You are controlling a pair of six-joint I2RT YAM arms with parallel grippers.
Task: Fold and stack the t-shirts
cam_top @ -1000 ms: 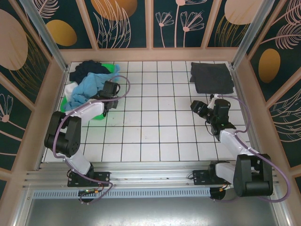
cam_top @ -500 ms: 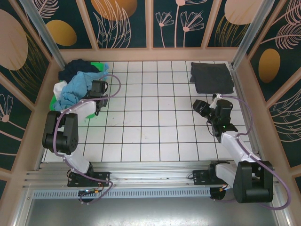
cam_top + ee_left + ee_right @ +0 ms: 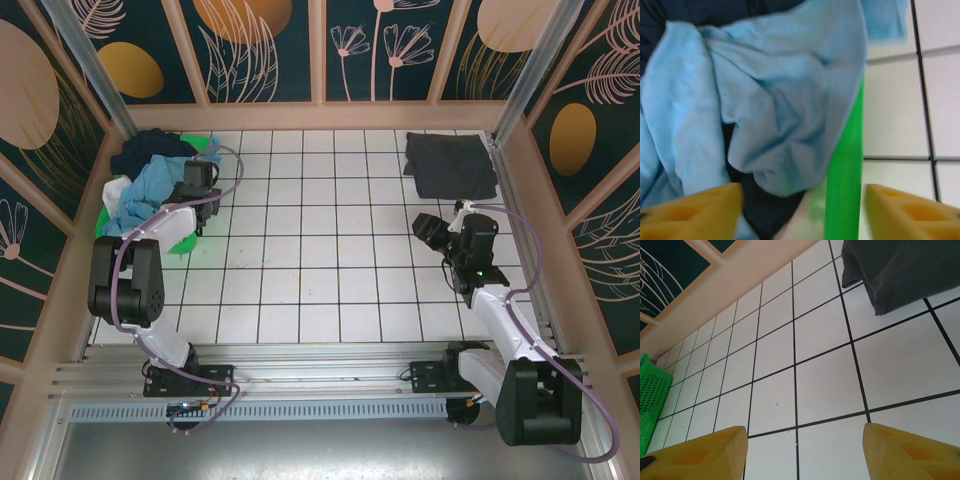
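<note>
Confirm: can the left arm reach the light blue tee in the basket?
Probably yes. The left gripper is open right at the light blue tee, which lies on top in the green basket; only the basket's rim is close by.

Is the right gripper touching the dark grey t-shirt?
Apart. The right wrist view shows bare tiles between the right gripper and the dark grey t-shirt.

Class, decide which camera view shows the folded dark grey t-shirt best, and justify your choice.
The top external view: the dark grey t-shirt lies whole there, folded flat at the far right corner of the table. The right wrist view catches just its near edge at the frame's top.
</note>
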